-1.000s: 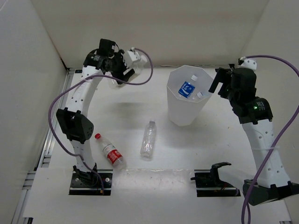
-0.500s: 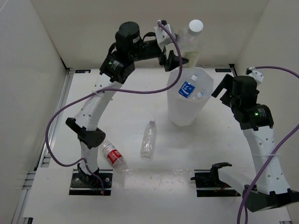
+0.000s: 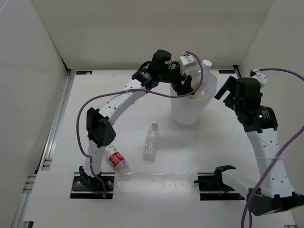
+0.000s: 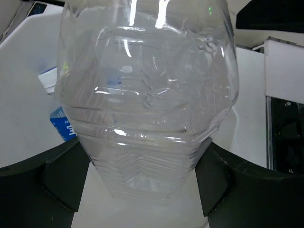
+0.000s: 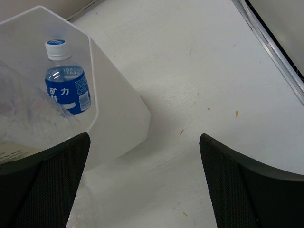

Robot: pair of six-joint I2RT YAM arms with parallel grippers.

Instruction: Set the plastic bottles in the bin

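Note:
The white bin stands at the back right of the table. My left gripper is over its mouth, shut on a clear pale-labelled bottle whose white cap points up and to the right. In the left wrist view that bottle fills the frame between the black fingers. A blue-label bottle lies inside the bin; it also shows in the left wrist view. A clear bottle and a red-label bottle lie on the table. My right gripper is open and empty beside the bin's right side.
White walls enclose the table at the back and both sides. A metal rail runs along the left edge. The arm bases and a black bracket sit at the near edge.
My left gripper has swung right with the clear bottle, from left of the bin to over its mouth. The right arm has hardly moved.

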